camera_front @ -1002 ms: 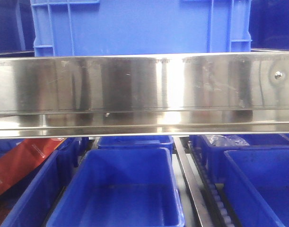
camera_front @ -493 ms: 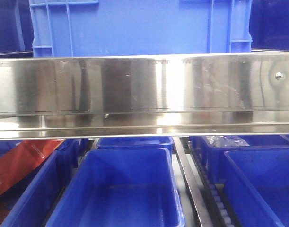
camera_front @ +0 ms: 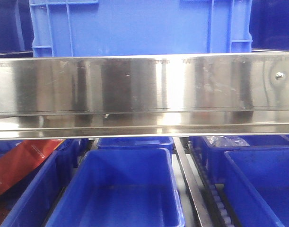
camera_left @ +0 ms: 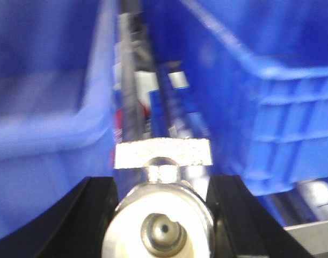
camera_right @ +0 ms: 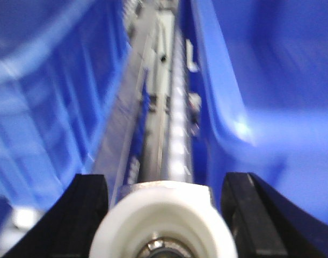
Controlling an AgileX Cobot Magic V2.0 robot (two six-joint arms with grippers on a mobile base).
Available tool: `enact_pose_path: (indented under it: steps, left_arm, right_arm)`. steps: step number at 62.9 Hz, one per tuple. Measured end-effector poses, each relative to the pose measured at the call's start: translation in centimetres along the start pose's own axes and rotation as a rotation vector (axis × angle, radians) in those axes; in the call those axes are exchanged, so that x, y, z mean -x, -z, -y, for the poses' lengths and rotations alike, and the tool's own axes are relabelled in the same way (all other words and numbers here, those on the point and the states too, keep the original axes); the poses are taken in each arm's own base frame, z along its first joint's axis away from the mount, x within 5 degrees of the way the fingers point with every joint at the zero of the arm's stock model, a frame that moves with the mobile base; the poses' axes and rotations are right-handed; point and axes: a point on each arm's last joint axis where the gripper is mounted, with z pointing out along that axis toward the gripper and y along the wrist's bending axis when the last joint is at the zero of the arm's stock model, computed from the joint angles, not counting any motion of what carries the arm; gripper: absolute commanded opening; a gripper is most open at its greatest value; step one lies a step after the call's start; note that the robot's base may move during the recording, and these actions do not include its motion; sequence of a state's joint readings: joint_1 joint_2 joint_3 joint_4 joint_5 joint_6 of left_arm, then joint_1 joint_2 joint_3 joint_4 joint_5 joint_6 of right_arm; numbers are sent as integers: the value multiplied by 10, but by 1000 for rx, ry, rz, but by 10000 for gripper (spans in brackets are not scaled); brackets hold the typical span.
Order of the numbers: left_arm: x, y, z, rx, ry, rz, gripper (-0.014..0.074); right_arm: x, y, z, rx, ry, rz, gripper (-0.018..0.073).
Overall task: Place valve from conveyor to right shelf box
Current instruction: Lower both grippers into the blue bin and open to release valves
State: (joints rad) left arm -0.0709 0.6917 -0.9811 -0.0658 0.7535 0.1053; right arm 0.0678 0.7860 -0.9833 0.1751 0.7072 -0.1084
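Observation:
In the left wrist view my left gripper (camera_left: 162, 183) is shut on a shiny metal valve (camera_left: 161, 228) with a flat silver handle (camera_left: 162, 152) on top. Its black fingers (camera_left: 94, 215) press on both sides of the body. In the right wrist view my right gripper (camera_right: 165, 181) is shut on a valve with a round white end (camera_right: 164, 220). That valve hangs over the gap between two blue shelf boxes (camera_right: 271, 80). The conveyor is out of view. Neither gripper shows in the front view.
A polished steel shelf rail (camera_front: 144, 94) crosses the front view, with a big blue crate (camera_front: 139, 26) above it. Below stand open blue boxes in the middle (camera_front: 120, 189) and at right (camera_front: 262, 184). A roller track (camera_front: 205, 189) runs between them. A red packet (camera_front: 21, 163) lies at left.

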Motion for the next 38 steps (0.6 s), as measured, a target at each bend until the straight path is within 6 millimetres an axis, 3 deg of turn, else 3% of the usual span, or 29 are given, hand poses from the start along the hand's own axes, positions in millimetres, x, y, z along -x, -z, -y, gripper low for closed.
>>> enact_pose_path:
  steps: [16,27,38]
  left_arm:
    - [49,-48,23,-152,-65,-44,-111]
    - [88,-87,53,-252,-109,-38,-111]
    - [123,-124,90,-341,-141,-7,-111]
  right_arm:
    - [54,-18,-27,143,59,49,-162]
    - [90,-46,-56,248,96,69,-162]
    - [121,-88,-89,331,107,80,-162]
